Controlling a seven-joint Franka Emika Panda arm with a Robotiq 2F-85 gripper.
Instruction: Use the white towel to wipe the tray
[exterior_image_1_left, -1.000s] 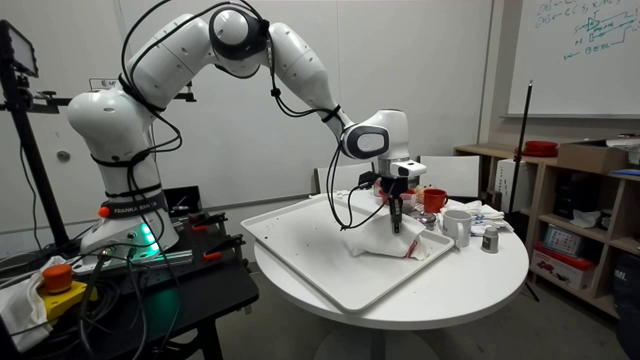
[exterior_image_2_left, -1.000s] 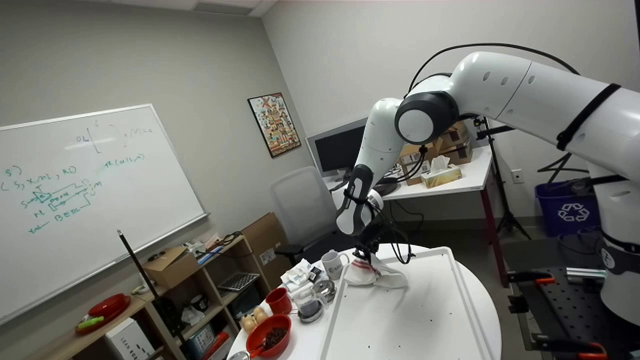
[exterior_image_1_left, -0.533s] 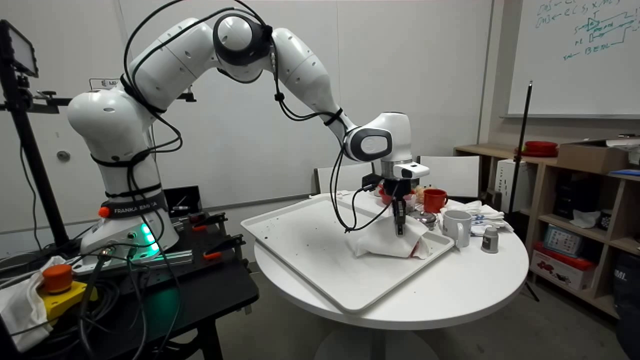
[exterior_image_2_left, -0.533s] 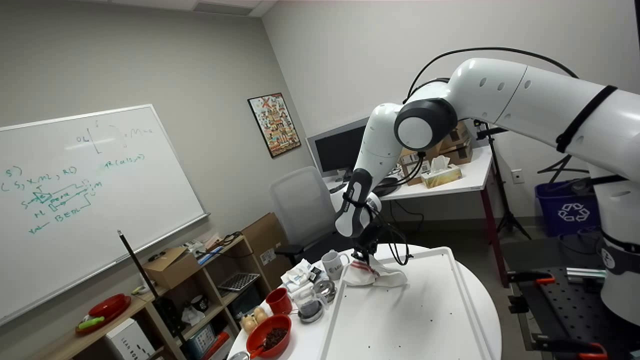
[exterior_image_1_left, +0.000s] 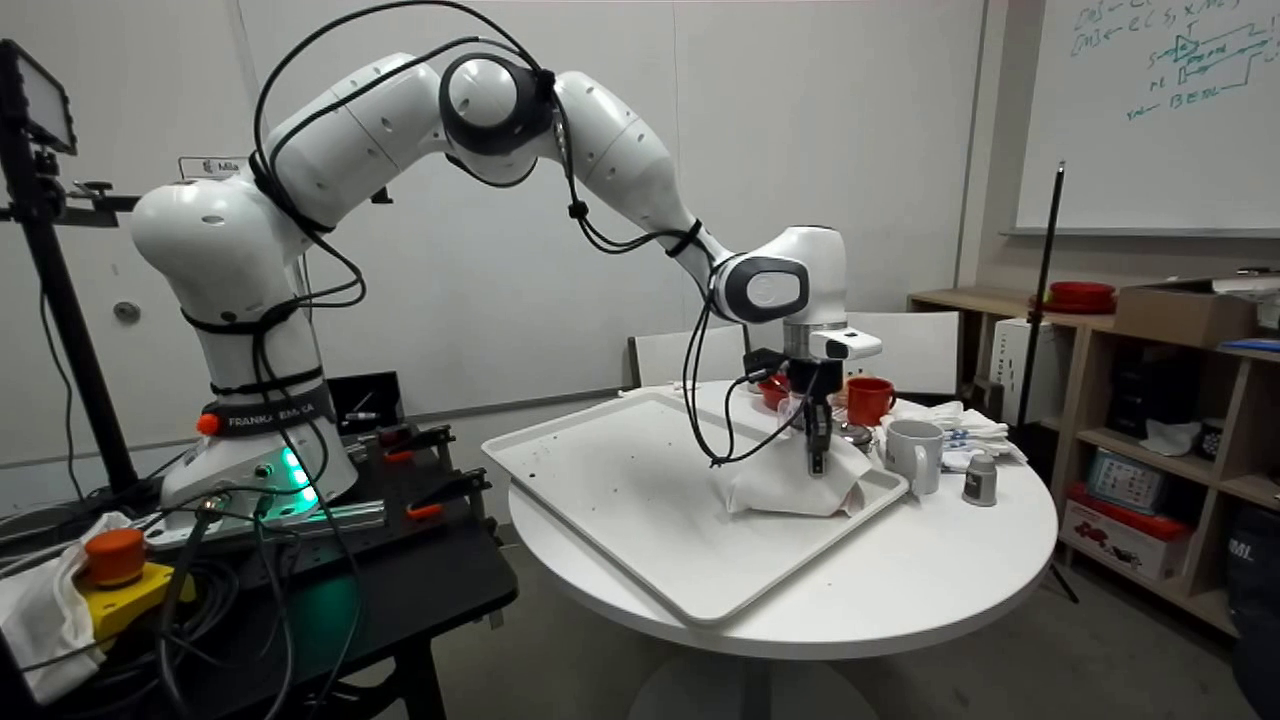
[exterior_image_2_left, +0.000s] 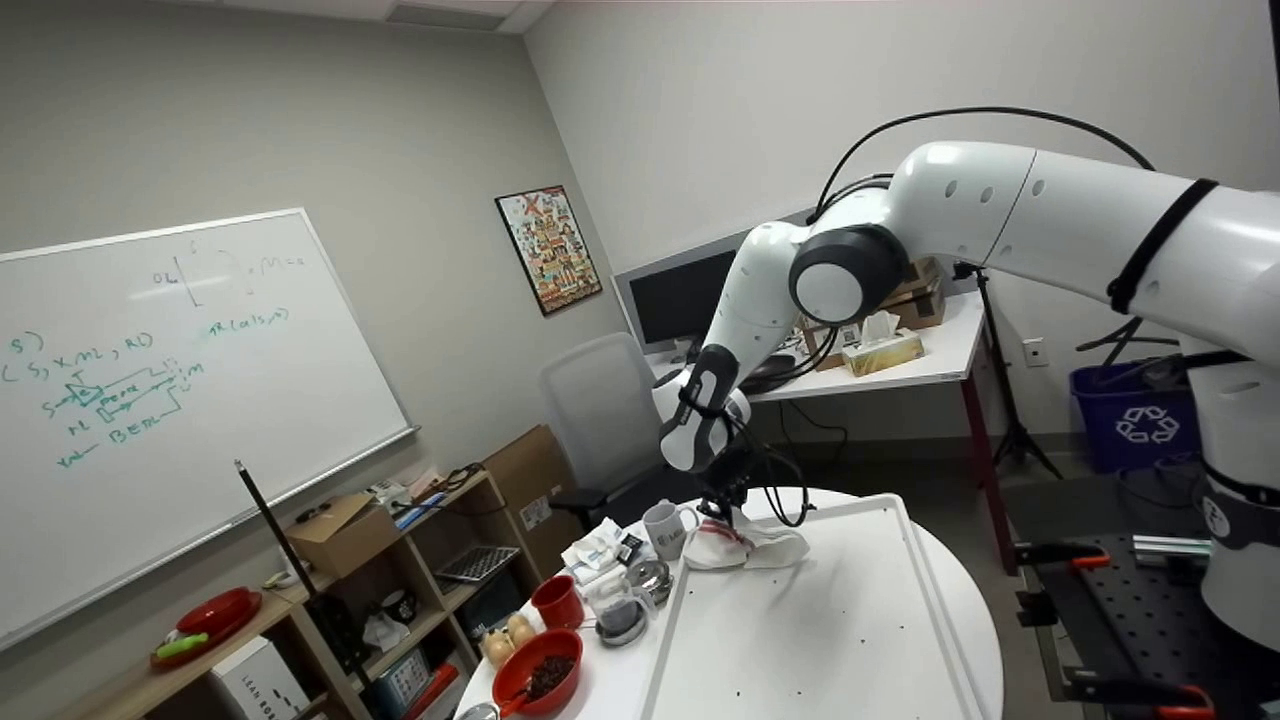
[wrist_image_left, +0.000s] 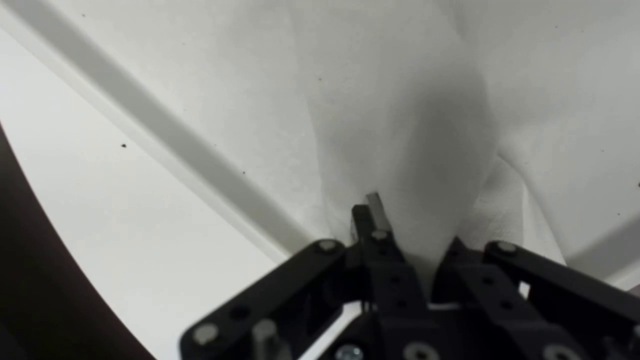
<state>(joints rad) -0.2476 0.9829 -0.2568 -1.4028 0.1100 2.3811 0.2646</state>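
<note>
The white towel (exterior_image_1_left: 780, 490), crumpled and marked with a red stripe, lies bunched on the tray (exterior_image_1_left: 640, 500) near its corner by the mug. In both exterior views my gripper (exterior_image_1_left: 817, 470) points down into the towel (exterior_image_2_left: 770, 548), its jaws pinching the cloth. Seen from the wrist, the towel (wrist_image_left: 440, 150) rises between the fingers and covers part of the farther one; the tray rim (wrist_image_left: 150, 112) runs past on the left. Dark specks dot the bare tray surface (exterior_image_2_left: 820, 650). What lies under the cloth is hidden.
Close beside the tray's corner stand a light grey mug (exterior_image_1_left: 913, 455) and a small grey shaker (exterior_image_1_left: 980, 480). A red mug (exterior_image_2_left: 558, 602), a glass jug (exterior_image_2_left: 618, 608), a red bowl (exterior_image_2_left: 540, 670) and folded white cloths (exterior_image_1_left: 955, 430) line the table along one tray edge.
My gripper has dragged the towel a short way across the tray toward the corner by the grey mug. The grip on the cloth stays the same; the tray has not moved.
</note>
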